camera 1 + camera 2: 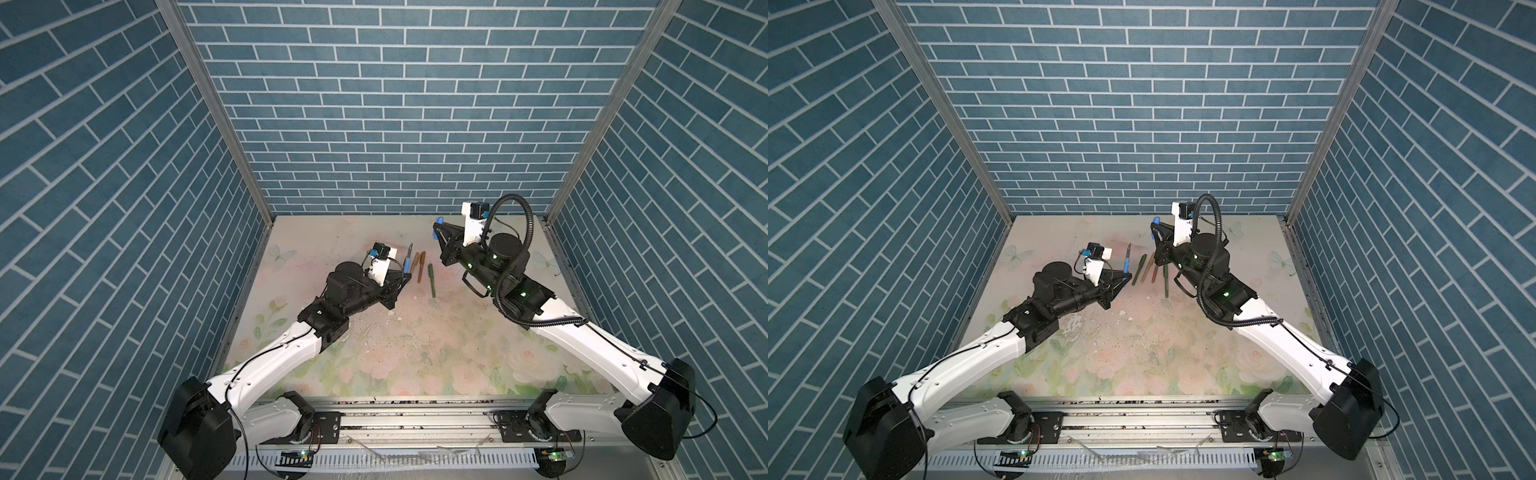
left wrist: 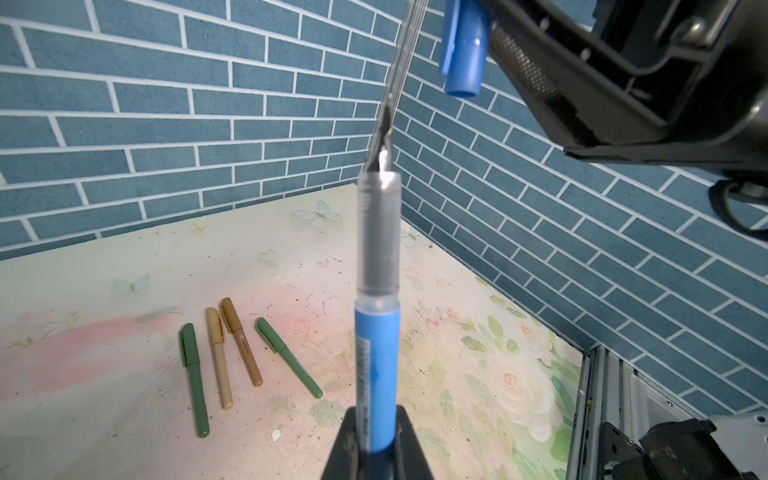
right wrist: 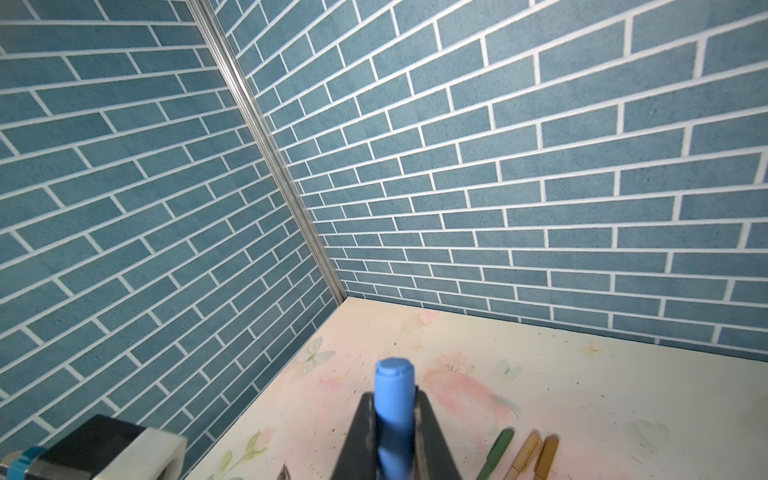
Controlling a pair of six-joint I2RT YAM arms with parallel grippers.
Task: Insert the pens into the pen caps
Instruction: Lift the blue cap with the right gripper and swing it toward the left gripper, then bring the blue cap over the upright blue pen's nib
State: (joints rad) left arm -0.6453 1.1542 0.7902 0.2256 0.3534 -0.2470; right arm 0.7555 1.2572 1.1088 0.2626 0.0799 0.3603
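Left fingers are clenched low on the barrel of the slim blue plastic pen. It's held above the counter's middle, with the clear grip section and bare dark nib pointing up and away.

Just past it on the floral-print counter, four capped pens lie side by side: dark green pen, tan pen, amber-brown pen, second green pen. Those look done.

Furthest out, toward the far edge, right fingers are clamped on the short blue plastic cap. It's raised, open mouth down toward the nib, apart from it.

Risks:
- Nib sits off to one side of the mouth in the left wrist view, so it could catch the rim and bend or smear.
- Pushing could pivot the cap or slide it through the fingers.
- With the low grip, the pen may tilt on contact.
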